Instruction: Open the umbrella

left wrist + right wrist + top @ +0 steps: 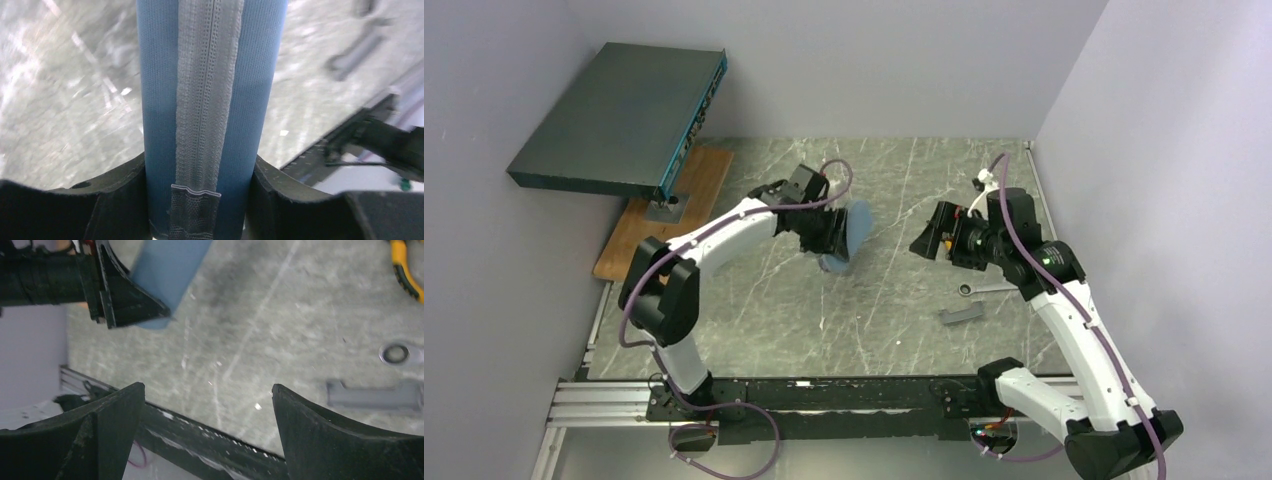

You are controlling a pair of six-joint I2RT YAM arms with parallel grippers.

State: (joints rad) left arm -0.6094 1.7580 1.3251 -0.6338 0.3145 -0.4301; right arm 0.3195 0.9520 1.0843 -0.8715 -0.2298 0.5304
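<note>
Left gripper point(829, 238) was seen pinched onto the umbrella point(856, 226), a slate-blue pouch held clear of the table point(754, 320) with its long axis running out past the jaws. Right gripper point(927, 241) was spread wide and empty; the umbrella was found to its left, near but apart.

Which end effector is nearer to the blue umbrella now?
Left. The left end effector is shut on the umbrella; the right end effector stands open, apart from it.

Left end effector point(836, 240) clamped shut; right end effector point(924, 241) spread wide.
</note>
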